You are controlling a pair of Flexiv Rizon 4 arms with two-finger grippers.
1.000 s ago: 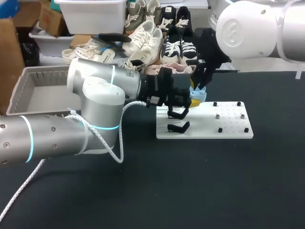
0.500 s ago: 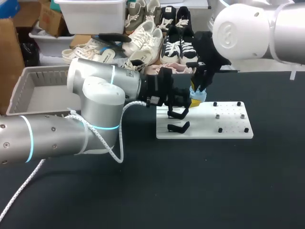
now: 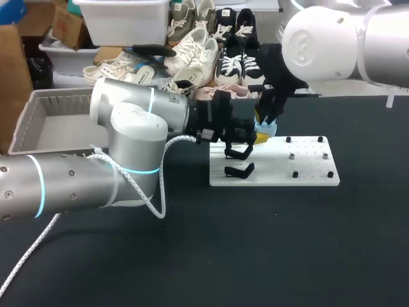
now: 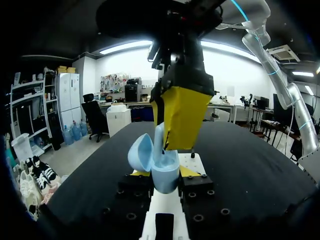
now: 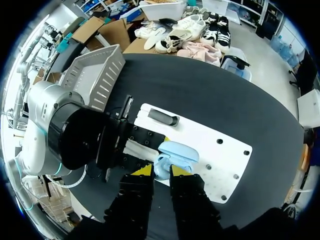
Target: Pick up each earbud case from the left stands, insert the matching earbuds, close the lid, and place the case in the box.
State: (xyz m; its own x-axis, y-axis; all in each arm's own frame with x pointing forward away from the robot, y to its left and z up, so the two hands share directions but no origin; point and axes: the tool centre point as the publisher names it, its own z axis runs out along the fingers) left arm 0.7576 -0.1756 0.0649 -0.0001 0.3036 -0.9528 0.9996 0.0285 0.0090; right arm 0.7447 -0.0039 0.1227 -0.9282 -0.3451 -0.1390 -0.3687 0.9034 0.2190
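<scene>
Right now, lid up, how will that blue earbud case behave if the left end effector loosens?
Probably slippery: the blue earbud case looks smooth and rounded, so it could twist in the left end effector. Its open lid sits on one hinge edge and may swing shut if bumped. Small and hollow, so likely light.

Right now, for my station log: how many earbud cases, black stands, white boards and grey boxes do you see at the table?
light blue earbud case: 1
black stands: 3
white board: 1
grey box: 1
Total: 6
</scene>
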